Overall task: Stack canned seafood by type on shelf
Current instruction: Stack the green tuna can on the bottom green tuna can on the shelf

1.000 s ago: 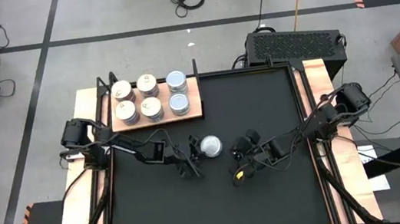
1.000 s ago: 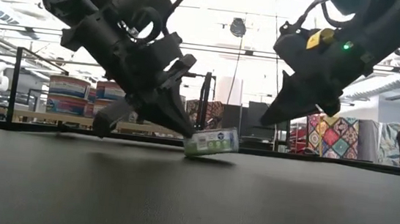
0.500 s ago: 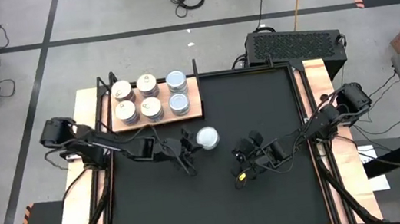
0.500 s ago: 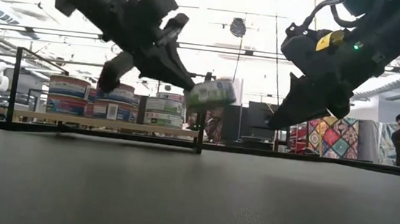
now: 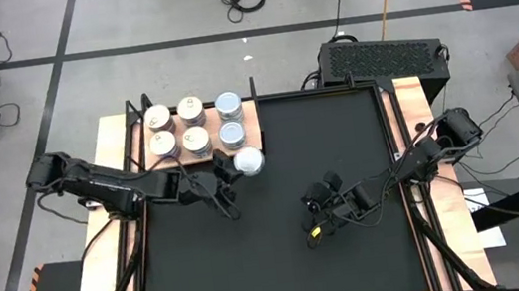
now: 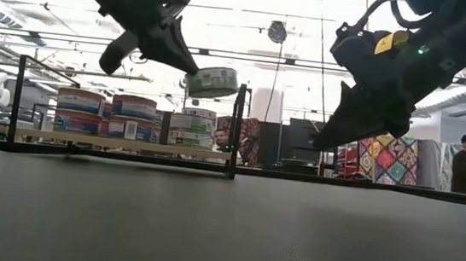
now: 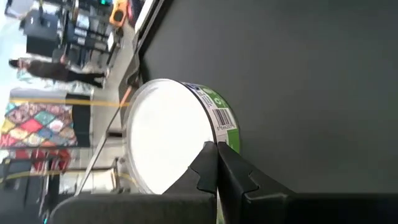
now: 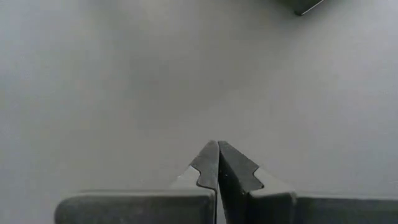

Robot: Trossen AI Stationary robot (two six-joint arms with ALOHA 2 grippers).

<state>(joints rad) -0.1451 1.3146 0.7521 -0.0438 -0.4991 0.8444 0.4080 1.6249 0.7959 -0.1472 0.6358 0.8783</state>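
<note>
From above, you had the left gripper clamped on a pale-topped tin at the near edge of the shelf, just beside the six stacks of tins standing on it. At table height, that tin hung clear above the black mat. Your right gripper was pinched shut on nothing, well away from the shelf.

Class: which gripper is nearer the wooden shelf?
Left. The left gripper carries a tin at the shelf's edge; the right gripper hangs mid-mat, far off.
</note>
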